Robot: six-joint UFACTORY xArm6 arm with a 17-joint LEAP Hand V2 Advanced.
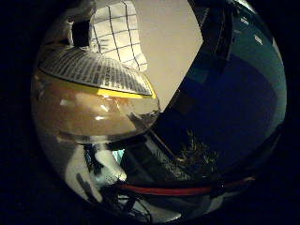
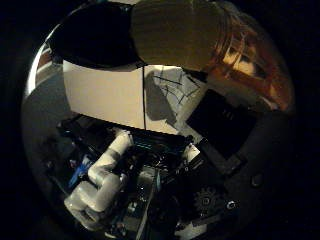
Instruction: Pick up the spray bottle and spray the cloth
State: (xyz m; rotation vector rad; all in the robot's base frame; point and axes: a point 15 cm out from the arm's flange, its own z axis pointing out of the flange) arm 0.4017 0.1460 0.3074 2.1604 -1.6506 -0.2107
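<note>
The spray bottle (image 1: 84,108) is translucent amber with a printed label and a yellow band. It fills much of the little finger side palm view, close against the palm. In the thumb side palm view its amber body (image 2: 190,35) sits beside a dark rounded part (image 2: 90,35). The white cloth with a dark grid pattern (image 1: 117,33) lies on the pale table beyond the bottle; it also shows under the bottle's shadow in the thumb side palm view (image 2: 175,90). My right hand (image 2: 105,180) shows white and black fingers curled, holding the bottle above the table.
The pale table top (image 1: 173,42) ends at an edge, with a blue area (image 1: 234,103) beyond it. A white sheet-like surface (image 2: 105,95) lies beside the cloth. A white robot arm and dark clutter show beyond the table's edge.
</note>
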